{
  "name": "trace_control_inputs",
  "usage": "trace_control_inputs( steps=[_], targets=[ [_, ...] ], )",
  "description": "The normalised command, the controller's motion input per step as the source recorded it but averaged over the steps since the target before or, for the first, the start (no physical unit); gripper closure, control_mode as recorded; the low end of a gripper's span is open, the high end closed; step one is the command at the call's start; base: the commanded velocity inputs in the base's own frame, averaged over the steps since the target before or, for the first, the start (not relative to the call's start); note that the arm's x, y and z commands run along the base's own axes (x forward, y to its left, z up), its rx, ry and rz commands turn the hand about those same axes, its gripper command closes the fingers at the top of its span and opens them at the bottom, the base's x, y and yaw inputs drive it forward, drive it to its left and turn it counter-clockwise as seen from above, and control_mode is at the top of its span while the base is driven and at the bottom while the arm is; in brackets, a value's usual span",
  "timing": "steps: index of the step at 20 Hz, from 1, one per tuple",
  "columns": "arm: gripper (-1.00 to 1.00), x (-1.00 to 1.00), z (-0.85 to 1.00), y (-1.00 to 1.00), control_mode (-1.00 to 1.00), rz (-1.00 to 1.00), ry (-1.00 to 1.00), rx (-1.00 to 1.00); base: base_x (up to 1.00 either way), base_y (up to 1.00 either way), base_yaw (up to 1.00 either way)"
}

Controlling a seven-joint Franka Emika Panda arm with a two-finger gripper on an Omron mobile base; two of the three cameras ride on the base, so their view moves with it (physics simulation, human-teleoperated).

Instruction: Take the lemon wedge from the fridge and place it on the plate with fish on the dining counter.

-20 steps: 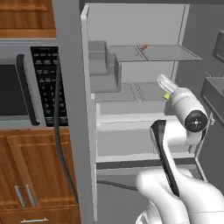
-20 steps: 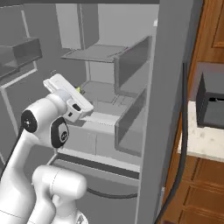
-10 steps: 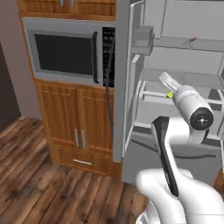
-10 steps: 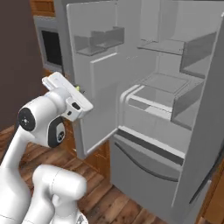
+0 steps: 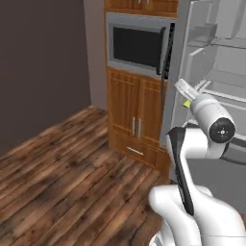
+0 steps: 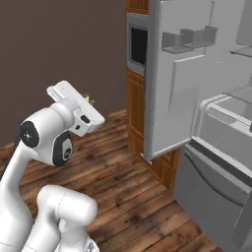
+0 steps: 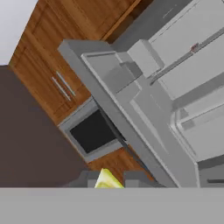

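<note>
While the fridge (image 6: 197, 83) stands open, the lemon wedge (image 7: 107, 180) is held clamped between the fingers of the gripper (image 7: 109, 183).

The wedge is carried outside the fridge, level with its lower shelves. A small red item (image 7: 194, 46) is seen on an inner shelf. A built-in microwave (image 5: 137, 45) is set in wooden cabinets (image 5: 134, 120) just beside the open fridge door, above a wood-plank floor (image 5: 67, 173). No writing can be read.

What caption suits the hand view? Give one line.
End effector shut on the lemon wedge, with the open fridge and microwave beyond.
</note>
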Motion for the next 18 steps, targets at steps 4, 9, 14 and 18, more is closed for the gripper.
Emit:
trace_control_inputs(
  steps=[4,9,14,18],
  targets=[
    [1.00,0.00,0.00,0.00,1.00,0.00,0.00,0.00,-0.26,0.00,0.84],
    [1.00,0.00,0.00,0.00,1.00,0.00,0.00,0.00,-0.02,0.03,0.94],
    [1.00,0.00,0.00,0.00,1.00,0.00,0.00,0.00,0.00,0.09,0.97],
    [1.00,0.00,0.00,0.00,1.00,0.00,0.00,0.00,0.00,0.11,0.97]
  ],
)
